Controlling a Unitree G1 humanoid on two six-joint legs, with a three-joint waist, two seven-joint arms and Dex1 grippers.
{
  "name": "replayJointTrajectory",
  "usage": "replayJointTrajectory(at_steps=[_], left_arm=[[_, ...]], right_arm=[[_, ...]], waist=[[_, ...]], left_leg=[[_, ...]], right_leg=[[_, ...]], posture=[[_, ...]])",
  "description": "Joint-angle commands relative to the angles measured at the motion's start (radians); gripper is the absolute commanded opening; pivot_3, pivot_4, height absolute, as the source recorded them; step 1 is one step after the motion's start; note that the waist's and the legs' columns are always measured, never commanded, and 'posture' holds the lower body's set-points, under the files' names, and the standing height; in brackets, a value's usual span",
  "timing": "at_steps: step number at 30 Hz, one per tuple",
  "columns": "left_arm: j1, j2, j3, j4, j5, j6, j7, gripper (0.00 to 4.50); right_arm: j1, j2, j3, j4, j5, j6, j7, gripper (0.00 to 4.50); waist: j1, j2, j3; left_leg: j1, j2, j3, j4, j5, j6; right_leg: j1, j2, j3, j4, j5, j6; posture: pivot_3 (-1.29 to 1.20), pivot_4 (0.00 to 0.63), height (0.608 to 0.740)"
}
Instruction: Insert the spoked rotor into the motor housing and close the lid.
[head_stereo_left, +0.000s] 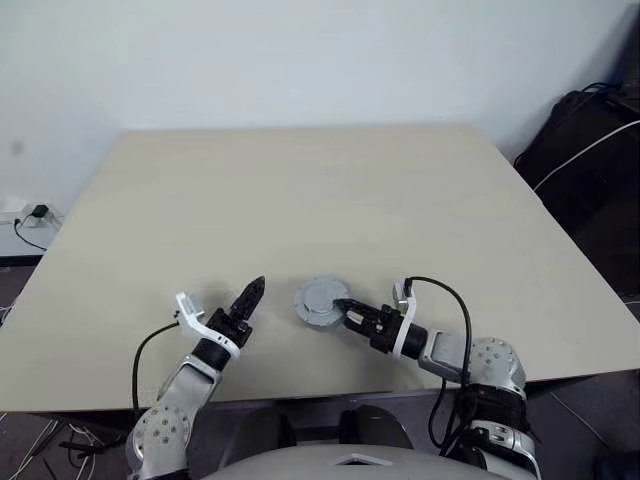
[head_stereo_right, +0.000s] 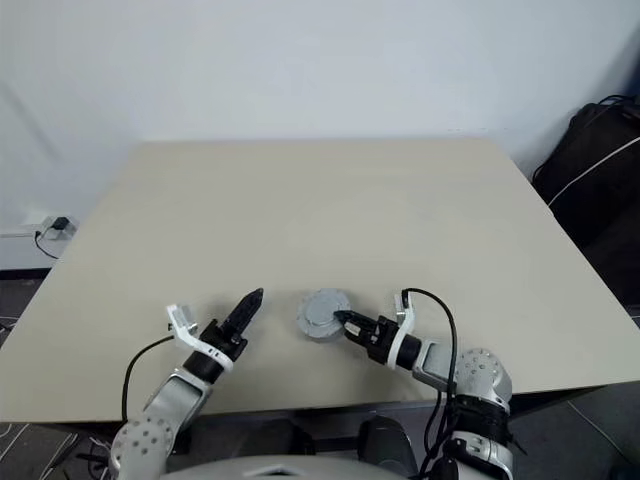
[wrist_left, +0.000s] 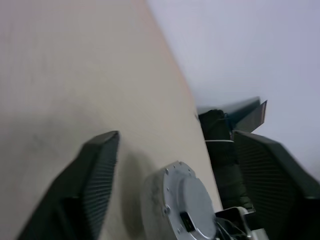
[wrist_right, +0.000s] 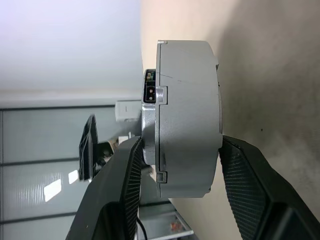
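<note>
Holding the assembled round light-grey metal motor housing (head_stereo_left: 321, 301) steady is what this step seems to call for, since the smooth grey lid (wrist_right: 186, 115) already appears seated on top and only a flush fit remains to confirm; I would keep it held up off the pale beige table (head_stereo_left: 300, 190) while the left gripper comes to grasp it too. The right gripper (head_stereo_left: 345, 306) clasps the closed unit edgewise, one black finger on each flat face, low and just right of centre in the head views. The left gripper (head_stereo_left: 252, 294), at lower left, stands spread and empty, apart from the housing, which lies beyond its fingers (wrist_left: 90, 175). The rotor cannot be seen, presumably enclosed.
</note>
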Motion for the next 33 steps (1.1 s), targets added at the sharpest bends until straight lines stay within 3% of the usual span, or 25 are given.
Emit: replayJointTrajectory(at_steps=[1, 11, 19, 33], left_arm=[[0.017, -0.097, -0.032, -0.049, -0.100, -0.002, 0.019, 4.50], [0.053, -0.085, -0.111, -0.036, -0.322, 0.009, 0.051, 4.50], [0.035, -0.066, -0.153, -0.012, -0.375, 0.006, 0.050, 4.50], [0.004, -0.039, -0.198, 0.008, -0.406, 0.019, 0.041, 4.50]], right_arm=[[-0.014, 0.018, -0.036, -0.057, 0.081, 0.018, -0.006, 2.07], [-0.058, 0.101, -0.099, -0.173, 0.234, 0.068, -0.140, 2.07], [-0.071, 0.145, -0.088, -0.244, 0.364, 0.109, -0.284, 2.07], [-0.001, 0.122, 0.031, -0.276, 0.571, 0.097, -0.463, 2.07]], waist=[[0.000, 0.000, 0.000], [-0.001, 0.002, 0.002], [-0.001, 0.002, 0.002], [-0.002, 0.002, 0.002]], left_leg=[[0.000, 0.000, 0.000, 0.000, 0.000, 0.000], [-0.002, 0.000, 0.000, 0.001, 0.000, -0.001], [-0.005, 0.000, 0.000, 0.001, 0.003, -0.005], [-0.005, 0.000, 0.001, 0.001, 0.003, -0.006]], right_leg=[[0.000, 0.000, 0.000, 0.000, 0.000, 0.000], [-0.002, 0.000, 0.000, 0.000, 0.000, 0.000], [-0.002, 0.001, 0.000, 0.000, 0.000, 0.000], [-0.001, 0.002, 0.001, 0.000, 0.000, 0.001]], posture=[[0.00, 0.000, 0.740], [0.00, 0.000, 0.740], [0.00, 0.000, 0.740], [0.00, 0.000, 0.740]])
